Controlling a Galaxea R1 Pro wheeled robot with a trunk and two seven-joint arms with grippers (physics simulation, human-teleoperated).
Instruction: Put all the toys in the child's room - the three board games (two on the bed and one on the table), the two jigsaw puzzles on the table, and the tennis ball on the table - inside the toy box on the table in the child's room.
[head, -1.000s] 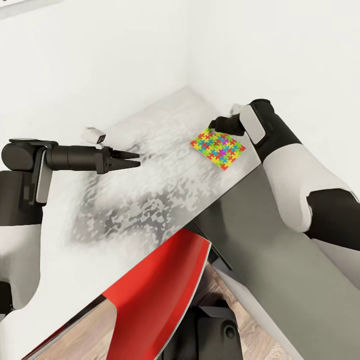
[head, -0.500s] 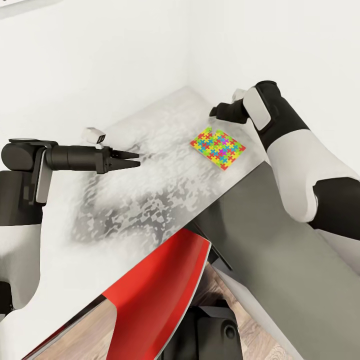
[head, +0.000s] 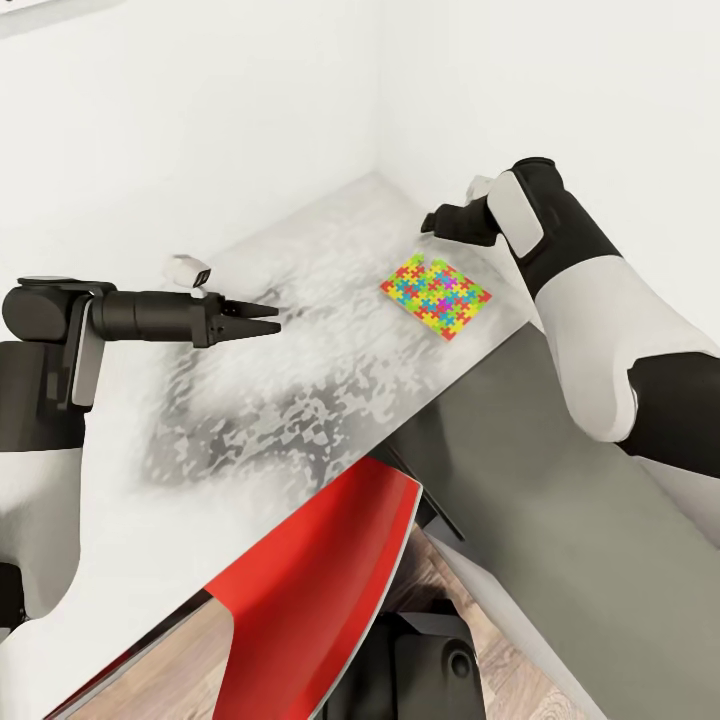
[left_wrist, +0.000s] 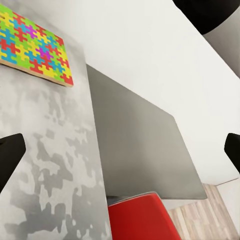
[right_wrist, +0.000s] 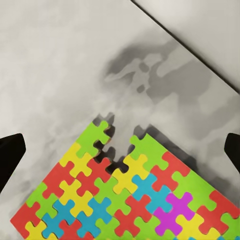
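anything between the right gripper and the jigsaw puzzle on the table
Nothing visible. The right gripper hangs open just above the far edge of the jigsaw puzzle, which lies flat on the table with bare tabletop around it.

A red chair (head: 320, 590) sits at 6 o'clock in the head view, its glossy curved back tilted and tucked partly under the desk edge; the left wrist view catches the same red surface (left_wrist: 142, 220). Wood-plank floor (head: 150, 670) shows at 7 o'clock beneath it and again beside the chair's dark base (head: 430, 665) toward 5 o'clock. 2 plain white walls (head: 200, 110) meet in a vertical corner at 12 o'clock. A grey strip (head: 50, 12) crosses the wall at 11 o'clock, too cropped to identify
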